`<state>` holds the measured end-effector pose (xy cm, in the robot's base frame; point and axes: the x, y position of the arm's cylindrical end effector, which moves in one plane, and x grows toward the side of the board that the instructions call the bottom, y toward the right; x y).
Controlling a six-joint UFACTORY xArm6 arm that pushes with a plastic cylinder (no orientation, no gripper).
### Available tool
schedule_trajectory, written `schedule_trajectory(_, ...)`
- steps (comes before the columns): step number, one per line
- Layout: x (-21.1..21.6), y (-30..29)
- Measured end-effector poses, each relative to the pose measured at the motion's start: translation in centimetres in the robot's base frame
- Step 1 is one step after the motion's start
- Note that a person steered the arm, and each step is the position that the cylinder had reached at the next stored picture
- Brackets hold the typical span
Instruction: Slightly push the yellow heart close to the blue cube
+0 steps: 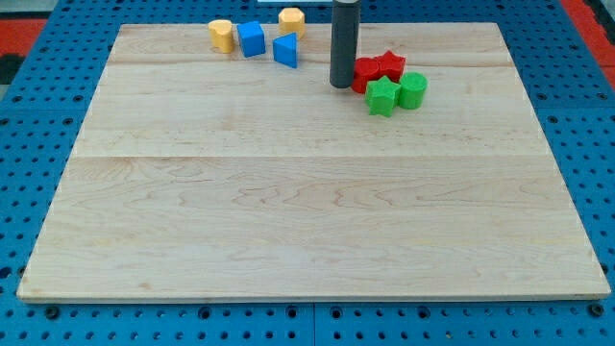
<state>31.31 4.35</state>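
The yellow heart (222, 36) lies near the board's top edge, left of centre, just left of the blue cube (251, 39) and almost touching it. A blue triangular block (285, 50) sits right of the cube, and a yellow hexagonal block (292, 19) lies at the top edge above it. My tip (341, 85) rests on the board right of the blue blocks, close against the left side of a red block (366, 73). The tip is well right of the yellow heart.
A red star (389, 65), a green star (382, 97) and a green cylinder-like block (413, 90) cluster with the red block right of the tip. The wooden board (307, 221) lies on a blue perforated table.
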Motion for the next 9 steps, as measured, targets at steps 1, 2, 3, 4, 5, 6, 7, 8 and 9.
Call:
schedule_trajectory(1, 0.0, 0.0)
schedule_trajectory(2, 0.2, -3.8)
schedule_trajectory(3, 0.2, -13.7)
schedule_trajectory(4, -1.3, -16.5)
schedule_trajectory(5, -1.3, -17.1)
schedule_trajectory(6, -1.3, -18.5)
schedule_trajectory(7, -1.6, -26.0)
schedule_trajectory(8, -6.7, -28.6)
schedule_trajectory(9, -12.1, -28.6)
